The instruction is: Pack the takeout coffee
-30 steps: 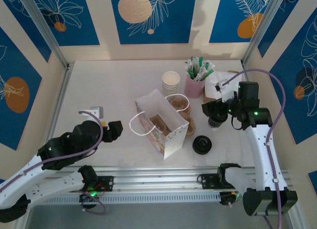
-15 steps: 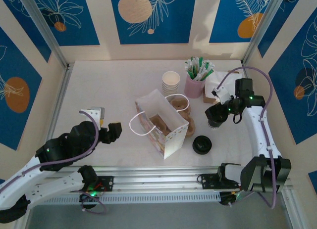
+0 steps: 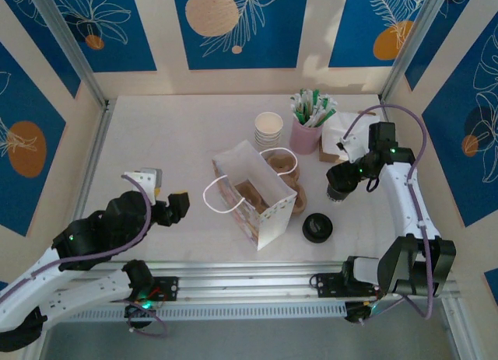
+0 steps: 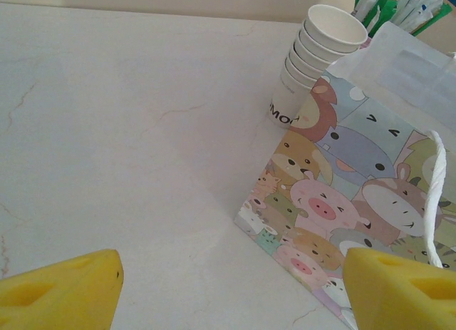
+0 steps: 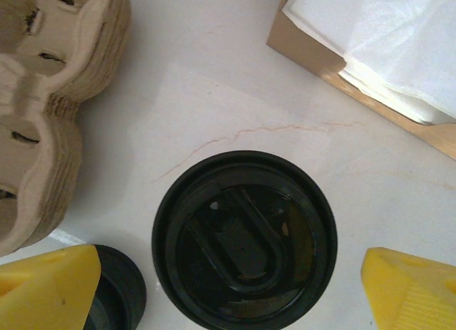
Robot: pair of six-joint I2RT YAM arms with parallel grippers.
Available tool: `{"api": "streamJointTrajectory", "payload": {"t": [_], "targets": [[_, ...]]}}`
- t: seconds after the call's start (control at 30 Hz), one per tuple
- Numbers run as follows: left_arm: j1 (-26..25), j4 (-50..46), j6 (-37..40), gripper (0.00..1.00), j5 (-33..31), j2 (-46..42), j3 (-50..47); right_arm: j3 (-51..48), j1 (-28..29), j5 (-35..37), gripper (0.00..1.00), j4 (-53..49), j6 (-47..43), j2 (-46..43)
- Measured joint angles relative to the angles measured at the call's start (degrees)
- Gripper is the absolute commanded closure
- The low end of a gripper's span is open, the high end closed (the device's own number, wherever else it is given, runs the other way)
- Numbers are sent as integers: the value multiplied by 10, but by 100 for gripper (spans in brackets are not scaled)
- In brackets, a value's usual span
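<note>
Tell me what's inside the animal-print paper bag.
Looking down through the open top of the paper bag, a brown cardboard piece lies at the bottom. The bag's walls hide its edges and anything beside it.

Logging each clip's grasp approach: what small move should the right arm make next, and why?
Probably lower the right gripper straight down around the lidded cup. Its jaws are open, the cup stands centred between them in the wrist view, and nothing is gripped yet.

Cup carrier [image 5: 50, 95] cut off at left edge, spare lid [image 5: 121, 296] cropped at bottom, napkin box [image 5: 306, 55] cropped at right
</note>
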Motion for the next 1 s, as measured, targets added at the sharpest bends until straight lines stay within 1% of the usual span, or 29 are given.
{"api": "streamJointTrajectory", "payload": {"t": [0.2,0.33,0.47,0.63,0.8,0.87,1.0], "targets": [[0,0,0,18,0,1,0,-15,15,22,9,9,9,4],[0,1,-1,18,0,1,0,-17,24,23,9,9,11,10],[0,5,-3,18,0,1,0,-21,33,24,11,10,11,10],[0,4,-10,18,0,-4,0,-40,44,52,11,20,13,10],[0,5,-16,18,0,-14,0,-45,44,72,12,36,20,10],[0,5,-19,18,0,-15,0,-45,44,78,15,40,25,10],[0,5,-23,18,-1,-18,-2,-45,44,79,15,43,35,10]]}}
